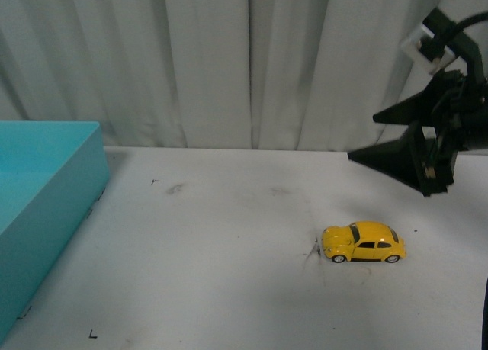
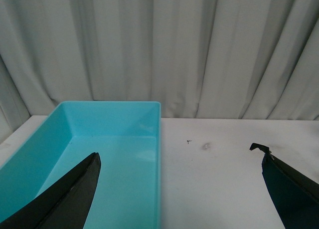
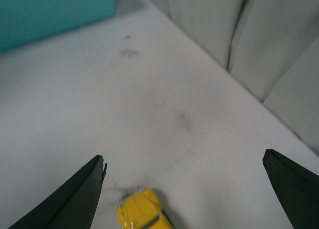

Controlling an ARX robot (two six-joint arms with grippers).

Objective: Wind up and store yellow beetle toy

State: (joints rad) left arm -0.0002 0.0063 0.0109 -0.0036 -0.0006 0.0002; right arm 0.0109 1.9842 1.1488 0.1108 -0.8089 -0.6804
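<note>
Lighting: soft, even and moderately bright in all three views, falling from above.

Shadows: a thin dark patch tucked under the small glossy yellow beetle toy car (image 1: 364,242). A faint grey band runs along the foot of the turquoise plastic box (image 1: 46,190) on the white counter (image 1: 229,281). The folds of the pleated pale curtain (image 1: 229,60) are shaded grey.

Focus, front view: fairly sharp, slightly grainy.

Focus, right wrist view: soft throughout. The car is blurred at the frame edge and the counter smudges are hazy. The right pincer (image 3: 184,161) shows as flat dark blades.

Focus, left wrist view: clear on the box and curtain. The left pincer (image 2: 174,151) is near black, with little surface detail.
</note>
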